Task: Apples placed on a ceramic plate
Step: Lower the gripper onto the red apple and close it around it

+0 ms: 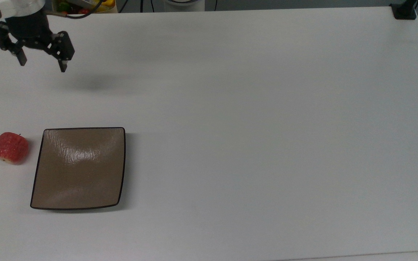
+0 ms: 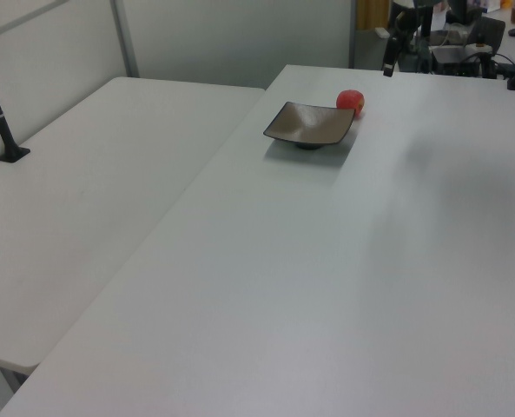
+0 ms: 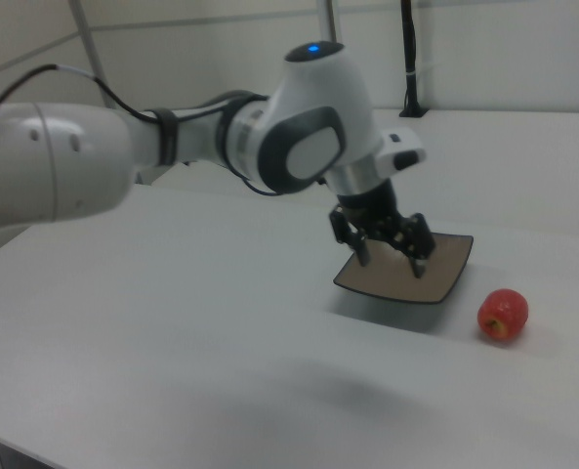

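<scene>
A small red apple [image 1: 10,148] rests on the white table just off the ceramic plate's left edge in the top view. It also shows as a red apple [image 2: 351,102] and red apple [image 3: 503,314]. The square brown ceramic plate [image 1: 78,168] lies bare; it appears too as the plate [image 2: 309,125] and plate [image 3: 411,278]. My gripper [image 1: 42,63] hangs open and empty above the table at the top view's upper left, far from both. In the right view the gripper [image 3: 391,260] overlaps the plate. The gripper [image 2: 388,66] sits at the top of the left view.
The white table [image 1: 249,127] stretches wide to the top view's right. A black post base [image 1: 404,11] stands at its far right corner. A box of colourful items [image 1: 82,5] sits beyond the top edge. A second table [image 2: 83,191] adjoins in the left view.
</scene>
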`<state>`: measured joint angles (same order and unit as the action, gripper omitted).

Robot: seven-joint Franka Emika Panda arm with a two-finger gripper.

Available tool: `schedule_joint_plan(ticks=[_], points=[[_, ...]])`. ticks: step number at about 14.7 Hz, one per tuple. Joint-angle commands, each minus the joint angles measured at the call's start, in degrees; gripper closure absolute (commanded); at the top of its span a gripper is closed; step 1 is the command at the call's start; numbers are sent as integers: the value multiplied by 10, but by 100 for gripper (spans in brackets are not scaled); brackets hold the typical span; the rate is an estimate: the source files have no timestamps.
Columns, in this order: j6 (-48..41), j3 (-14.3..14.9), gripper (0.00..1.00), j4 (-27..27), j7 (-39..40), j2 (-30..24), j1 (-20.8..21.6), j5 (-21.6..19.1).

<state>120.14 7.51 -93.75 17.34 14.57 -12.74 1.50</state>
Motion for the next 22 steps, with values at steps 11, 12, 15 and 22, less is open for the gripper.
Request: schedule_joint_plan(ticks=[11,12,15,22], points=[[316,-2,0,110,-44,217,-49,3],[323,-2,0,118,-45,232,-50,4],[344,1,0,147,-46,270,-50,5],[377,8,0,147,-47,299,-50,5]])
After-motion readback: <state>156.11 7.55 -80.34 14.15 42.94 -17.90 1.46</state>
